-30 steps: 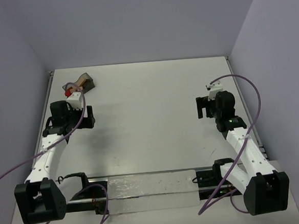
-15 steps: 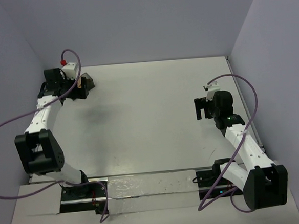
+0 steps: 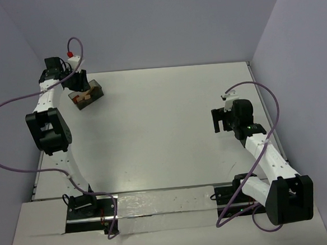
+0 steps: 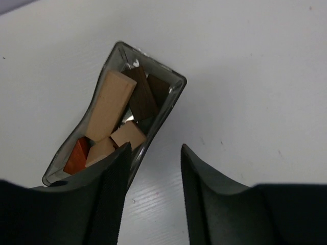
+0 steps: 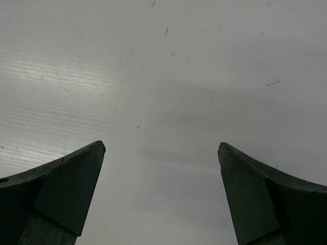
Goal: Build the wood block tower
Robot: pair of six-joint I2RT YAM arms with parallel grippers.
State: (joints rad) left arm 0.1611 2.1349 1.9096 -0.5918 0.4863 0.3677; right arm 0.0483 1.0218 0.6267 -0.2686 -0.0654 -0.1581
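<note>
1. The left arm [image 3: 48, 116] is stretched out to the far left corner of the table [image 3: 163, 117].
2. The left gripper [image 3: 77, 82] hangs over the near end of the box [image 3: 98, 89]. Its fingers are partly spread, with a gap between them. White table and part of the box's side wall show in the gap. One finger [image 4: 110, 194] covers the box's near end. I cannot tell if it touches the box.
3. The box is see-through and sits on the table near the left wall.
4. The blocks [image 4: 113, 104] are all inside the box. They lie loose in a jumble, not stacked up. There is a long tan one, dark brown ones beside it, two small tan ones and a reddish one at the near end.
5. The right gripper [image 3: 218, 120] is on the right side of the table, well apart from the box. Its fingers are spread wide and hold nothing.
</note>
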